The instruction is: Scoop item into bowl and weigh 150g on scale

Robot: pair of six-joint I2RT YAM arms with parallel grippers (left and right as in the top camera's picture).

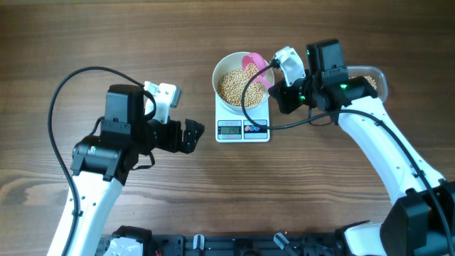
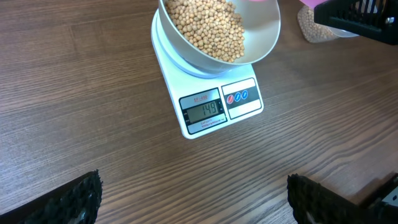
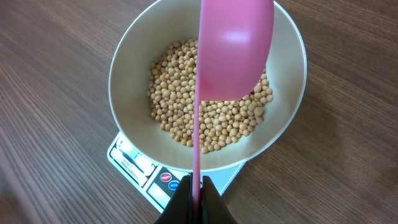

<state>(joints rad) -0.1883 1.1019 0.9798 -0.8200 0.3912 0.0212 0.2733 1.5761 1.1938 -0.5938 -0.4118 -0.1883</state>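
1. Soybeans (image 3: 186, 106) lie heaped in the white bowl (image 3: 124, 81) — the bowl sits on the digital kitchen scale (image 2: 177, 87), whose display (image 2: 202, 111) shows three digits (the last one is unclear).
2. The right end effector (image 3: 196, 199) is clenched on the handle of a pink scoop (image 3: 233, 50), whose head hangs over the bowl above the beans.
3. The left end effector (image 1: 192, 135) is released, jaws wide, over the bare tabletop (image 1: 320, 199) just left of the scale — touching nothing.
4. A clear tub (image 1: 379, 80) holding more beans sits behind the right arm.
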